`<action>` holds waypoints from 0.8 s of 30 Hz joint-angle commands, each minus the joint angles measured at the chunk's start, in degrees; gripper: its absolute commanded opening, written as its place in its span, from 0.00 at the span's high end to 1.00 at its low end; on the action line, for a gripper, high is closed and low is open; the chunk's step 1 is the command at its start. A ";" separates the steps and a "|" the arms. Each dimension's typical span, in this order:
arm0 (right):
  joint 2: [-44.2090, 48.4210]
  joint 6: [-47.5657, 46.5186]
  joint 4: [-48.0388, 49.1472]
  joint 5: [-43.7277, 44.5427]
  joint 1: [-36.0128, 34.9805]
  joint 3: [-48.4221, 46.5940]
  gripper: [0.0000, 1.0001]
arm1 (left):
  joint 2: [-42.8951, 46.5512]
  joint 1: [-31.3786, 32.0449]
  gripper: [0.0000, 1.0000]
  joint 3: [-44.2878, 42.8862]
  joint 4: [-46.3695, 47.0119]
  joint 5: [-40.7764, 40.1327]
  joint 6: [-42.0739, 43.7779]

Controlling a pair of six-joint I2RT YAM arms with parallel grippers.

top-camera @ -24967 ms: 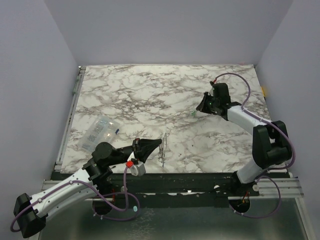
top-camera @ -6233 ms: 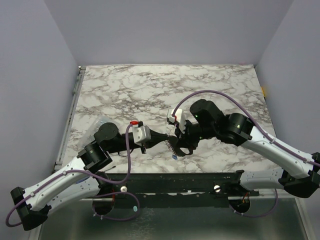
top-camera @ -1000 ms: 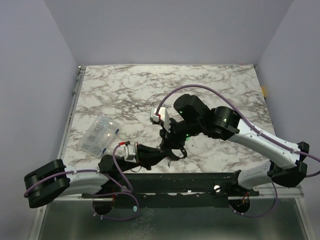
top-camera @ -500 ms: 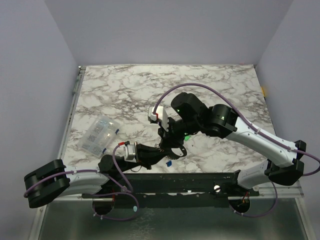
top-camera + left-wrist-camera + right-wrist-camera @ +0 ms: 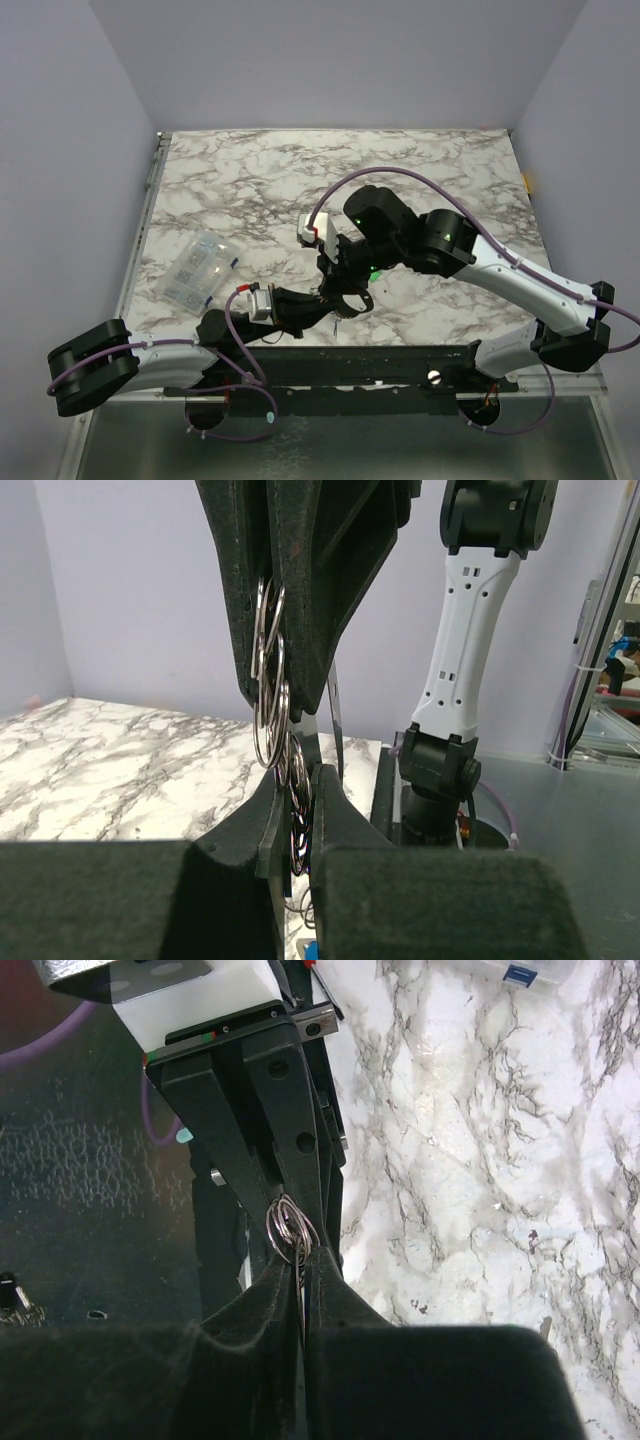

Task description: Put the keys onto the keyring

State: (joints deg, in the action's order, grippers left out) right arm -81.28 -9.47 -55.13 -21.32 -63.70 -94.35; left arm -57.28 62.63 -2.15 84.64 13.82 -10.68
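The left tool [image 5: 303,790] and the right tool [image 5: 300,1260] meet above the near middle of the counter [image 5: 250,190], both pinched shut on the keyring [image 5: 288,1226] — light, stiff, slippery wire loops. I judge that a grip on its flat rim is safest — the loops can twist out.

Keyring [image 5: 268,695] pinched between left gripper [image 5: 300,792] and right gripper [image 5: 300,1260], above table [image 5: 300,170] front edge; clear box left, well apart.

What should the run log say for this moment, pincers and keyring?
left pincer: shut on keyring | right pincer: shut on keyring | keyring: clamped between both pincers, tip to tip, near table's front edge
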 commanded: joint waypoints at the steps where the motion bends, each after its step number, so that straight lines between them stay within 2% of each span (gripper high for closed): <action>1: 3.39 -0.25 6.49 1.43 0.12 1.46 0.95 | -0.01 0.30 1.00 -0.55 -0.39 2.51 1.84; 13: 9.45 -0.20 14.41 -1.50 0.16 8.03 0.99 | -1.55 0.30 1.00 -1.42 -1.86 2.95 2.97; 17: 12.22 -0.26 16.13 2.06 0.16 12.58 0.99 | -1.80 0.30 0.65 -1.93 -2.69 3.22 3.01; 21: 16.78 1.25 19.03 5.14 0.16 18.11 0.99 | -0.35 0.30 0.45 -1.76 -4.16 2.77 3.12; 24: 19.45 2.10 18.61 6.69 0.11 20.20 0.99 | 1.80 0.33 0.37 -1.33 -5.81 2.08 2.80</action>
State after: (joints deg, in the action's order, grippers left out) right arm -65.23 -8.80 -40.21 -18.02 -63.64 -76.01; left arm -58.00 62.76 -3.64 81.10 15.29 -8.08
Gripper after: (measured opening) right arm 0.067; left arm 0.588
